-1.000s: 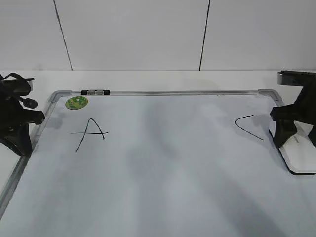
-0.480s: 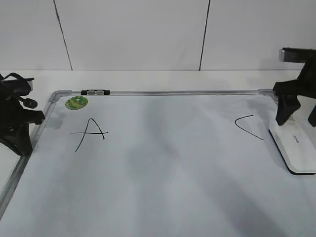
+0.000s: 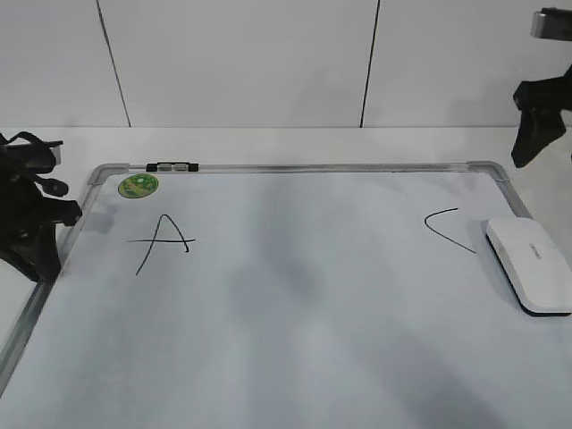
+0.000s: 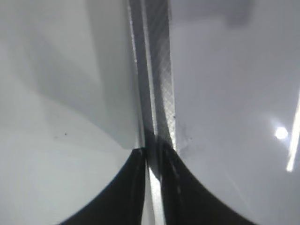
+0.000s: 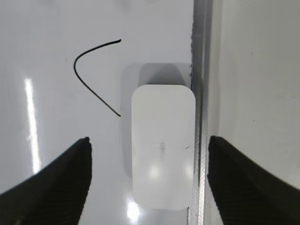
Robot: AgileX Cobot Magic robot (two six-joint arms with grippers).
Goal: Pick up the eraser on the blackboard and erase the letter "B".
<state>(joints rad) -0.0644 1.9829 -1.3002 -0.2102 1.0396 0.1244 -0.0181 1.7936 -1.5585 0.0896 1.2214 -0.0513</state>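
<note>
The white eraser (image 3: pixel 529 265) lies flat on the blackboard (image 3: pixel 322 167) at its right edge, touched by no gripper. My right gripper (image 3: pixel 542 125) is open and empty, raised well above and behind it. In the right wrist view the eraser (image 5: pixel 163 145) lies below, between the wide-open fingers of that gripper (image 5: pixel 148 139), beside the frame (image 5: pixel 199 93). A black "A" (image 3: pixel 163 239) and an open "C" (image 3: pixel 450 229) are on the board. No letter "B" shows between them. My left gripper (image 3: pixel 36 232) rests shut at the board's left frame (image 4: pixel 159 70).
A round green magnet (image 3: pixel 138 186) sits at the board's top left corner. A small black clip (image 3: pixel 171 166) sits on the top frame. A white panelled wall stands behind the table.
My right gripper has risen up and back from the eraser, which stays lying on the board. The left arm has not moved.
</note>
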